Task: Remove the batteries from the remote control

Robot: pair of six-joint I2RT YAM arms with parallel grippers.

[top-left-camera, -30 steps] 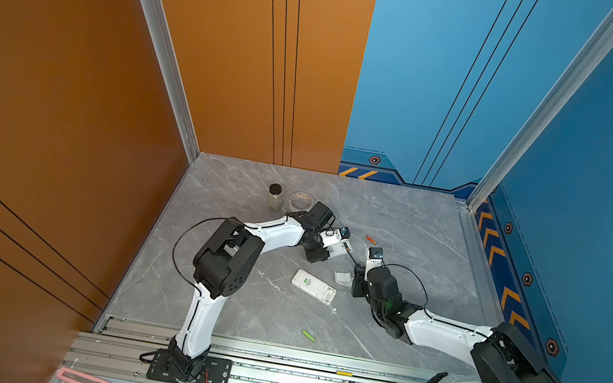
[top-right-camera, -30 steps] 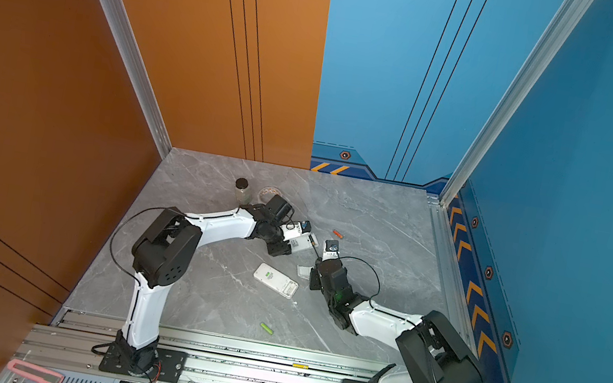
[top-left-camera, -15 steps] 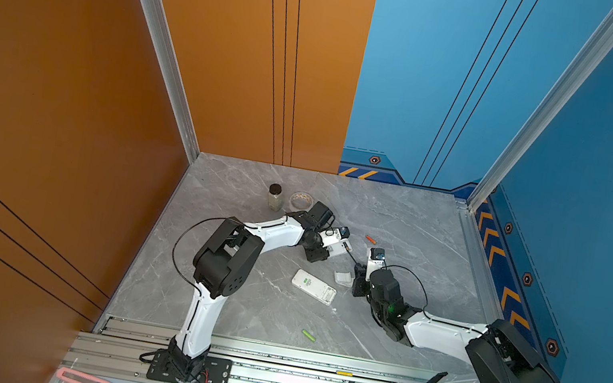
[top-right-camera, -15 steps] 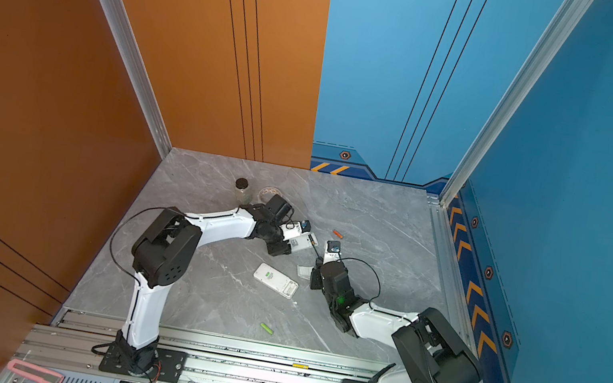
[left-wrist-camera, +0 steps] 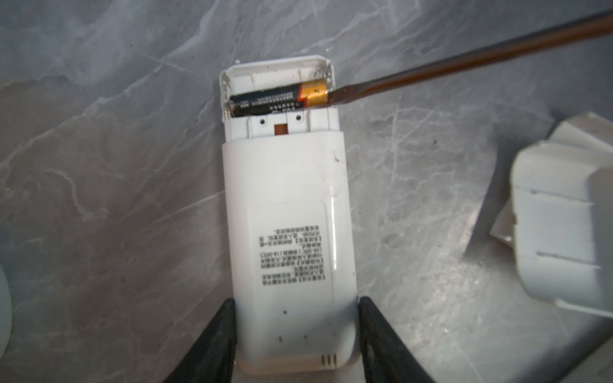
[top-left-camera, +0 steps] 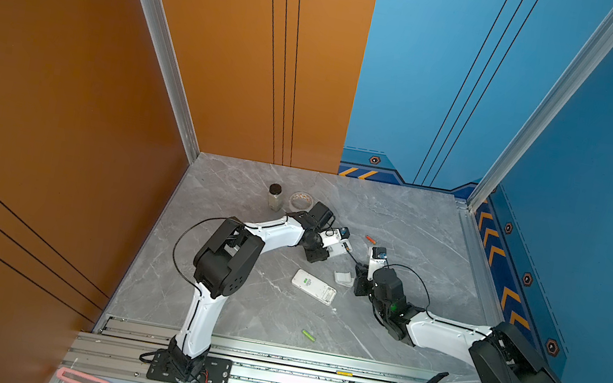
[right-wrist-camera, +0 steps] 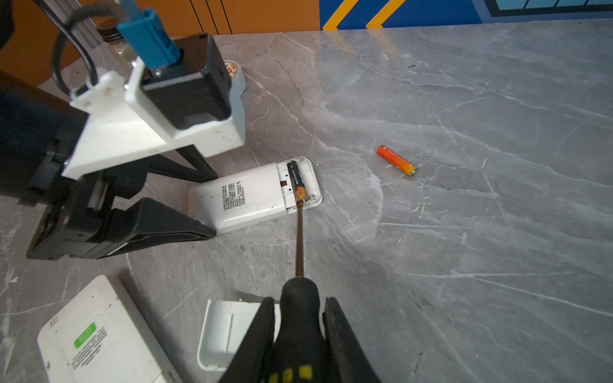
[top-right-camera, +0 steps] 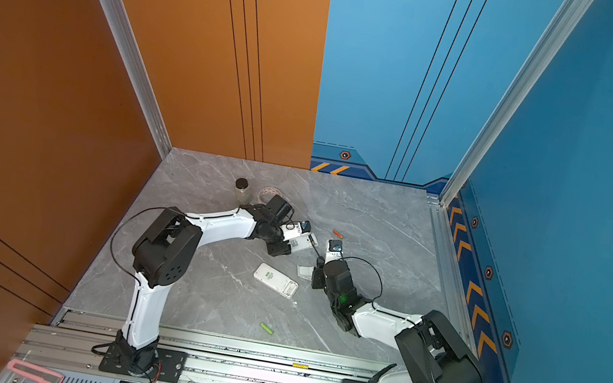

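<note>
Black battery [left-wrist-camera: 275, 99] in remote [left-wrist-camera: 288, 232]; screwdriver [left-wrist-camera: 464, 63] tip touching.

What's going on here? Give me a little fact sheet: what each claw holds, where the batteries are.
Left gripper: shut on the remote, at its end
Right gripper: shut on the screwdriver
Screwdriver tip: at the gold end of the black battery
Black battery: in the remote's open compartment
Orange battery: loose on the table, apart from the remote
Green battery: loose near the table's front edge
Second remote: on the table, untouched
Cover: off, lying by the right gripper
</note>
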